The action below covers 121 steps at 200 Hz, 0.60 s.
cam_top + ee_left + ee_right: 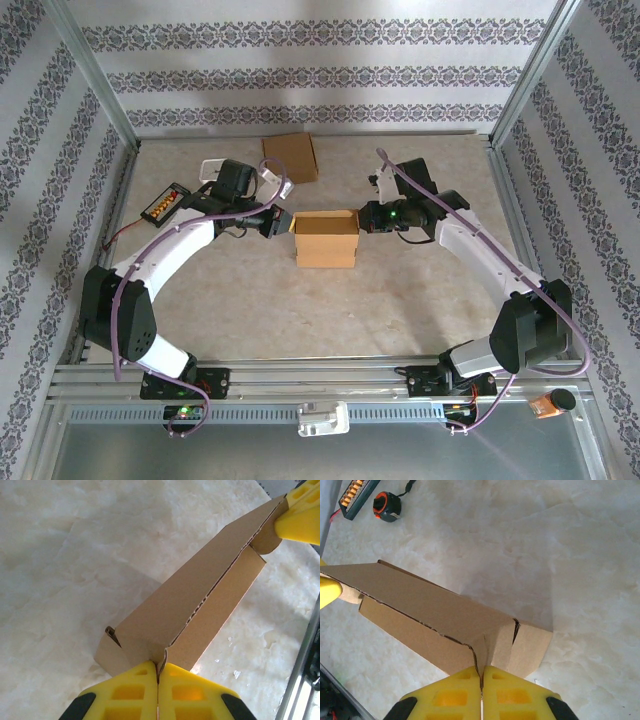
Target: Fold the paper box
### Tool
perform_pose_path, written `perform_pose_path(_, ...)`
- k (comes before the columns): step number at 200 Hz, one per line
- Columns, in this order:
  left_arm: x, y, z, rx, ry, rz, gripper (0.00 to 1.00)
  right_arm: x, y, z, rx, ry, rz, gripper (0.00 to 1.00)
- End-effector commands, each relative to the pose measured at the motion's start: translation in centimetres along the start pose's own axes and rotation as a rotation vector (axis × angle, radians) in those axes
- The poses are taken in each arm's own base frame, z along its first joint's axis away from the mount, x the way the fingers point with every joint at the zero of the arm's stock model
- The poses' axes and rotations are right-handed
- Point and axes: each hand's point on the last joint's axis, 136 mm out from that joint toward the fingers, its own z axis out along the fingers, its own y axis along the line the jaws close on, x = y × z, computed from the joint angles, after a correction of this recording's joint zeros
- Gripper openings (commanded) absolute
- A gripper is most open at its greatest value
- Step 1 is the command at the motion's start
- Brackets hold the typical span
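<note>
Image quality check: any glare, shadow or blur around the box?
Top external: even light, paper box sharp, brighter patch on the back wall. Left wrist: table washed out, box shadow falls image-left of it. Right wrist: soft shadow image-right of the box, no obvious blur.

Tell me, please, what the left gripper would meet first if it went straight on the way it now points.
The paper box: the left gripper is shut on its near edge, so it would push into the cardboard. Beyond that, probably the right gripper.
</note>
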Motion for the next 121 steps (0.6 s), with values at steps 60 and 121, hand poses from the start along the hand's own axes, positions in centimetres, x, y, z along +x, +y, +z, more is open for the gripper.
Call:
perform_pose_path(60,1.8,-1.0,0.9,-0.005,0.074,0.065,0.05,-1.5,1.7,-0.4,-0.105,0.004,0.131,0.07)
perform_pose_path(121,2.3,-1.1,1.1,-0.038,0.094,0.105,0.04,-1.9,2.3,-1.0,-0.139,0.014,0.185,0.07)
